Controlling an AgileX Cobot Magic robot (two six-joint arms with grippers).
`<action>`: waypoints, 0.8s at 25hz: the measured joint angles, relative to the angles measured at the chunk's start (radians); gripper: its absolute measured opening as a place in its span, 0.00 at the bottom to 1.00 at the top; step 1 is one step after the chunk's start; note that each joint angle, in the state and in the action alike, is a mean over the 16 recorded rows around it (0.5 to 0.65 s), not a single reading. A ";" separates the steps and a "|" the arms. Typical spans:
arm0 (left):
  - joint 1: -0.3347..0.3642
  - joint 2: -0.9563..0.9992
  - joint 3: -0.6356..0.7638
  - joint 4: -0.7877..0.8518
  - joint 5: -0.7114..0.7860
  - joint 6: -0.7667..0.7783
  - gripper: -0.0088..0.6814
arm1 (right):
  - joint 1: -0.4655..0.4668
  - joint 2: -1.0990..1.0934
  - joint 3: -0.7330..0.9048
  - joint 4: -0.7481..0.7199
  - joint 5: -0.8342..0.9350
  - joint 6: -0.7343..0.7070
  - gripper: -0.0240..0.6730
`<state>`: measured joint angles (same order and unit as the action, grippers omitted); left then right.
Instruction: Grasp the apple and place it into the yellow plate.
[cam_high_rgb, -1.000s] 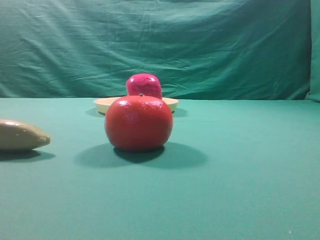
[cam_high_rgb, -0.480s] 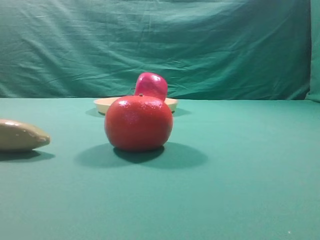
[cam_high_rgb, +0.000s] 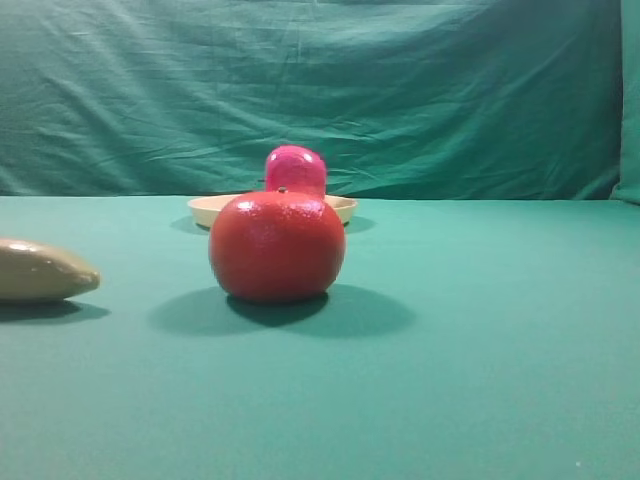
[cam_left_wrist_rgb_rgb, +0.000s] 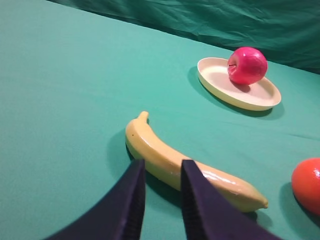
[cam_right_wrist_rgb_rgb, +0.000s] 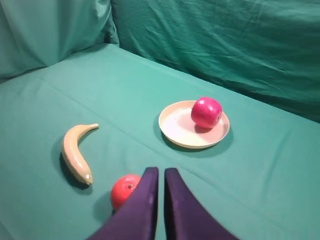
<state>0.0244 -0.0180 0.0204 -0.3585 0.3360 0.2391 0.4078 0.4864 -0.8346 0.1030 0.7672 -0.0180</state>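
apple (cam_right_wrist_rgb_rgb: 206, 112) is sitting in the yellow plate (cam_right_wrist_rgb_rgb: 176, 131) already, so both grippers, left gripper (cam_left_wrist_rgb_rgb: 161, 197) slightly apart and right gripper (cam_right_wrist_rgb_rgb: 160, 200) closed empty, should just stay clear.

Glossy crimson-magenta round apple (cam_right_wrist_rgb_rgb: 206, 112): deep pink-red skin, bright highlight, dark stem.
Shallow round pale cream-yellow plate (cam_right_wrist_rgb_rgb: 176, 127): plain, unpatterned.
Glossy red round fruit with smooth skin (cam_high_rgb: 278, 247): uniform red, fine pale speckle of highlights.
Long curved yellow banana (cam_left_wrist_rgb_rgb: 180, 164): pale yellow, beige in shade, darker brownish tip.
Cloth-covered teal-green tabletop (cam_high_rgb: 480, 380): plain, no pattern.
Wrinkled teal-green fabric backdrop (cam_high_rgb: 420, 90): same colour, creased.
Both pairs of jaws: dark purple-black.
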 joint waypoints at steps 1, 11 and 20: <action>0.000 0.000 0.000 0.000 0.000 0.000 0.24 | -0.020 -0.012 0.012 -0.005 -0.006 0.006 0.03; 0.000 0.000 0.000 0.000 0.000 0.000 0.24 | -0.231 -0.187 0.289 -0.025 -0.159 0.019 0.03; 0.000 0.000 0.000 0.000 0.000 0.000 0.24 | -0.324 -0.366 0.641 -0.042 -0.335 0.019 0.03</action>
<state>0.0244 -0.0180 0.0204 -0.3585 0.3360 0.2391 0.0839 0.1207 -0.1934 0.0607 0.4321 0.0014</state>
